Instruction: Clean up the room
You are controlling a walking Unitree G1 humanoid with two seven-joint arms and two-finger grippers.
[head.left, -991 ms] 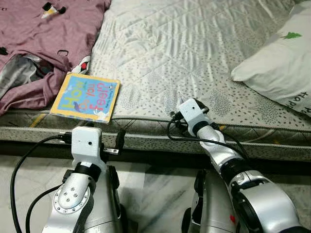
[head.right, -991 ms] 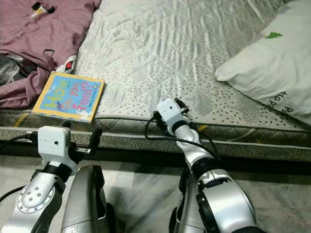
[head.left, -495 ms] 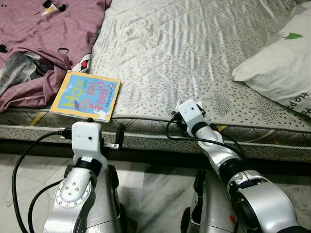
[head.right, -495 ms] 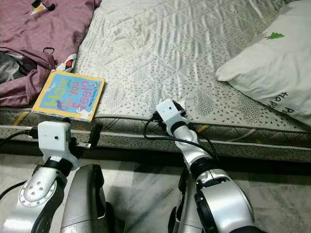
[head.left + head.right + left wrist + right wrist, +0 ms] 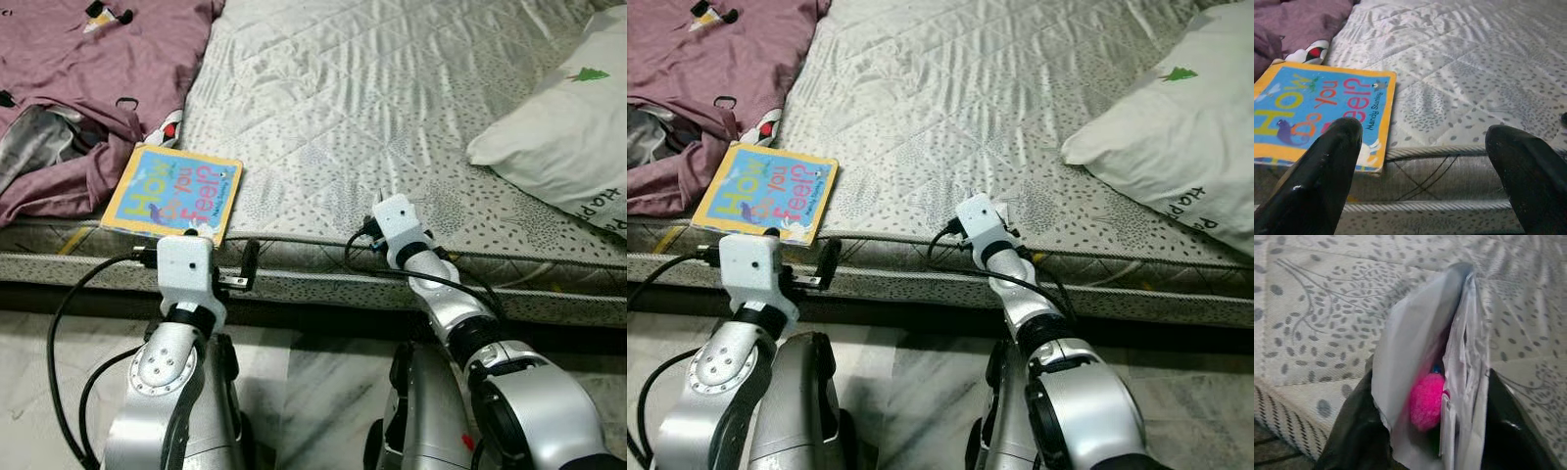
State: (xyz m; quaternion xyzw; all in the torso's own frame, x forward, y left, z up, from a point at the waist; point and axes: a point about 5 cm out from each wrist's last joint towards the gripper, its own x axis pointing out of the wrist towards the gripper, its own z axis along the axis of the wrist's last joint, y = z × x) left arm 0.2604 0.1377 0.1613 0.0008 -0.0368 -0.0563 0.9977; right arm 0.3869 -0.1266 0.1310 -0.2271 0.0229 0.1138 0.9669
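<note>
One pink pompom (image 5: pixel 1427 401) between right hand (image 5: pixel 1435 431) fingers.

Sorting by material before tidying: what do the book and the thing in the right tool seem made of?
Book: glossy printed card or board, stiff and flat. The right tool holds a bag: thin translucent crinkly plastic, probably, with something pink and fuzzy inside.

**Mattress and what lies on it**

A quilted grey mattress (image 5: pixel 392 108) sits low over a marble floor (image 5: pixel 304 392). At its near edge lies a picture book (image 5: pixel 173 195); a purple garment (image 5: pixel 88 78) covers the far left corner, a white pillow (image 5: pixel 563 127) the right edge.
</note>
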